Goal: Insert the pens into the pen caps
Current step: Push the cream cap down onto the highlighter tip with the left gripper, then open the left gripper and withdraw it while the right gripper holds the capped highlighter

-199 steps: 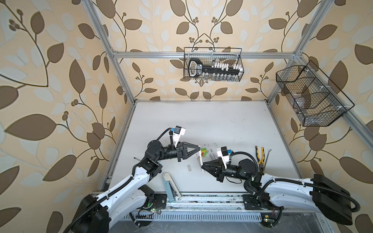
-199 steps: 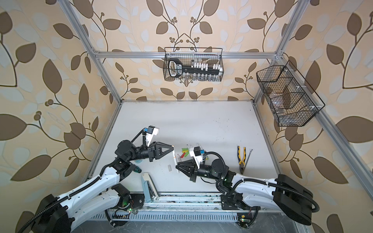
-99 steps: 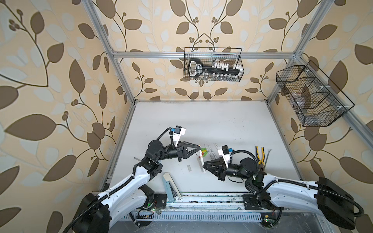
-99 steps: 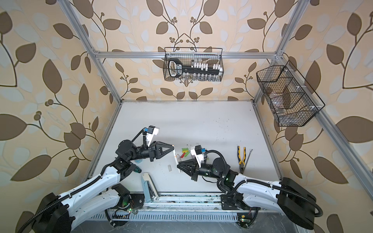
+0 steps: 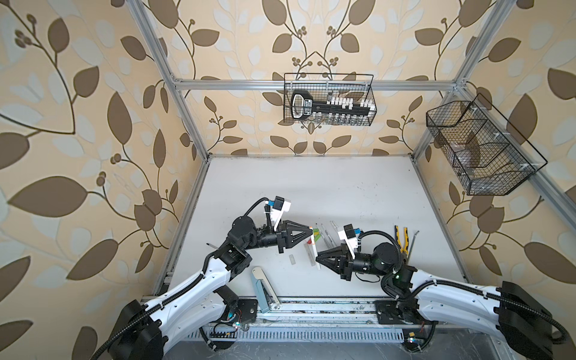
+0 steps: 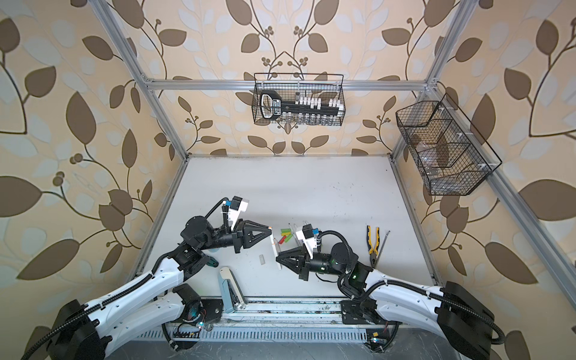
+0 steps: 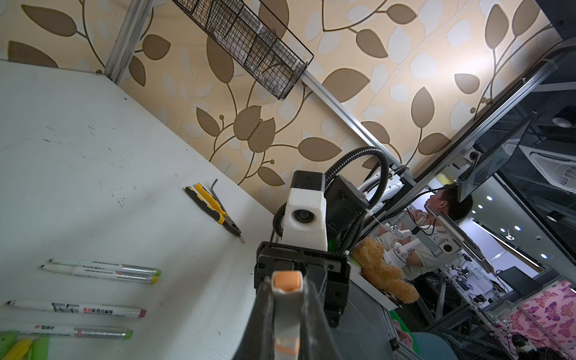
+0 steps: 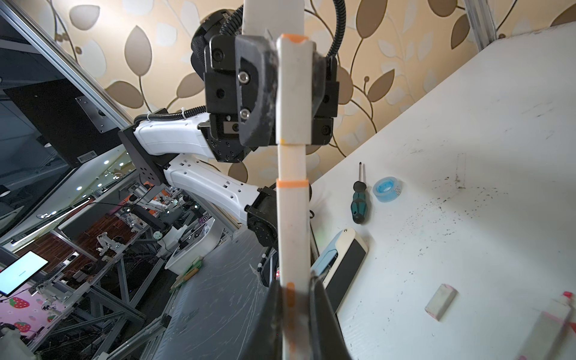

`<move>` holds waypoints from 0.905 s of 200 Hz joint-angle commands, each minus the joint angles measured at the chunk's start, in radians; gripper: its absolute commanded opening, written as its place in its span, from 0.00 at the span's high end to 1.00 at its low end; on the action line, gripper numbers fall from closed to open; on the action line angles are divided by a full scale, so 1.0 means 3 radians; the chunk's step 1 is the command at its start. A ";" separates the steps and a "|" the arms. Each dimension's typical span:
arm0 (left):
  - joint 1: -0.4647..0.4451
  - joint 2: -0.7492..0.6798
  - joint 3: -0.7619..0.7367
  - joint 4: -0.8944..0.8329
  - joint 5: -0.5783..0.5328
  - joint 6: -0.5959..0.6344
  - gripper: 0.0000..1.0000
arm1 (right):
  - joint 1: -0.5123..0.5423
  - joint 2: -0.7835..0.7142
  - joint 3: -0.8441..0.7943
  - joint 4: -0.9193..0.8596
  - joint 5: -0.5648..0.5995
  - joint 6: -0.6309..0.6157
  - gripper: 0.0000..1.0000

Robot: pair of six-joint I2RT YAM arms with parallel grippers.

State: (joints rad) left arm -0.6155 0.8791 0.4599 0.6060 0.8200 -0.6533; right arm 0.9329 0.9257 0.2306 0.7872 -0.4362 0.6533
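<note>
My left gripper (image 5: 311,231) (image 7: 286,285) is shut on a white pen cap (image 7: 286,311) (image 8: 294,93) with an orange end. My right gripper (image 5: 318,259) (image 8: 294,288) is shut on a thick white pen (image 8: 293,233) (image 6: 275,249) with an orange band. Pen and cap are in line above the table, and the pen's front end is inside the cap, with a narrower neck showing below the cap's rim. Several slim pens (image 7: 99,268) lie on the table. Green, yellow and red caps (image 6: 286,234) lie beside them. A whitish-grey cap (image 5: 292,259) lies apart.
Yellow-handled pliers (image 5: 402,238) and a hex key (image 5: 413,246) lie at the right. A pale blue stapler (image 5: 261,290) sits at the front edge. A screwdriver (image 8: 360,202) and tape roll (image 8: 387,189) lie left. Wire baskets (image 5: 328,99) (image 5: 480,146) hang on the walls.
The right wrist has shifted slightly. Both grippers stay shut, with the pen and cap still held in line between them.
</note>
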 commanded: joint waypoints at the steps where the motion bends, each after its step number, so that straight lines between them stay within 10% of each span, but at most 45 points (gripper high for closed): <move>1: -0.0161 0.0015 0.0056 -0.0325 0.0433 0.0119 1.00 | -0.0068 -0.0118 0.0218 0.0311 0.0193 -0.0093 0.96; 181: -0.0592 0.0039 0.0234 -0.1273 0.0161 0.0718 1.00 | -0.0192 -0.0424 0.0694 -0.0446 0.0448 -0.0285 0.97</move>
State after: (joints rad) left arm -0.7349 0.8814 0.5503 0.4103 0.7425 -0.4702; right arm 0.9195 0.8345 0.3115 0.5507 -0.4713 0.5919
